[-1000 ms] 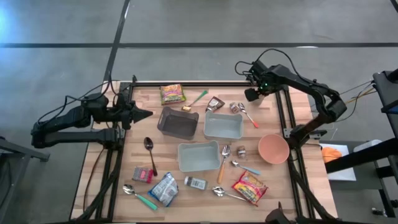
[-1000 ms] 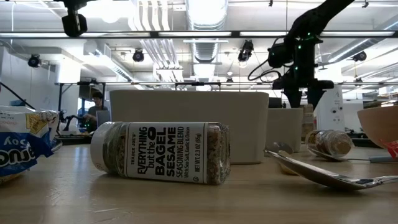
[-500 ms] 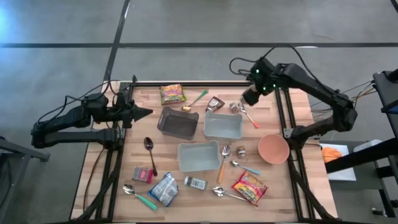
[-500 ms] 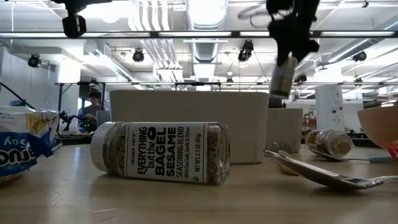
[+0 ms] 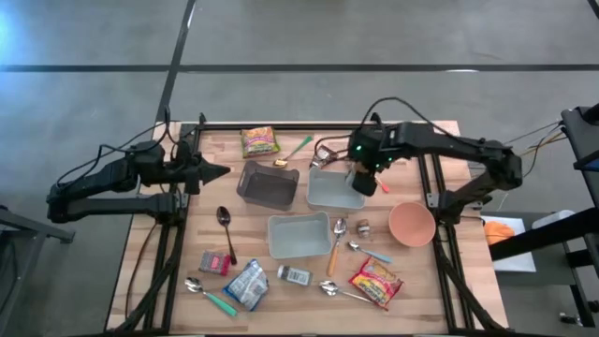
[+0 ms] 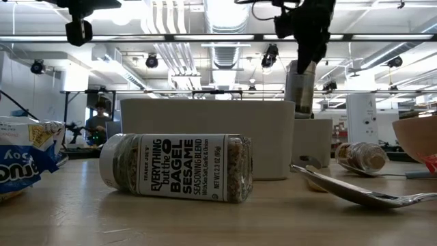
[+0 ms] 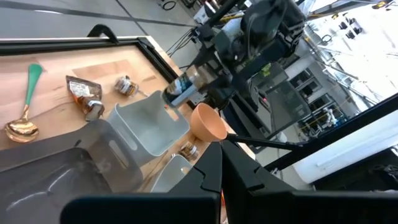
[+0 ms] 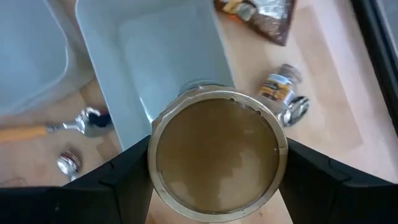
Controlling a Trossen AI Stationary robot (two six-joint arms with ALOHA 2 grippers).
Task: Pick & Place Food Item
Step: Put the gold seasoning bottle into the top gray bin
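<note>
The wooden surface [image 5: 421, 271] carries a scatter of bins, spoons and food packets. The right arm reaches in over the light grey bin [image 5: 334, 190] at the far middle, and the right gripper [image 5: 358, 180] hangs above that bin's right end, its jaws clamped around a spice jar [image 8: 216, 163]. In the right wrist view the jar's round face fills the space between the two dark fingers [image 8: 124, 180], and the bin lies directly beneath it; the jar's label is hidden there. In the low view the jar [image 6: 299, 85] hangs upright, above the rim of the pale bin [image 6: 205, 137] in front of it, and its lower end is cut off by that rim, so I cannot tell how deep it sits.

The left arm waits at the surface's left edge, the left gripper [image 5: 213, 171] with jaws clenched on nothing.

A dark bin [image 5: 268, 183] stands just left of the light one, a salmon bowl [image 5: 412, 224] to its right. A second small jar [image 8: 278, 90] lies on its side beside a spoon [image 8: 297, 107], partly blurred
</note>
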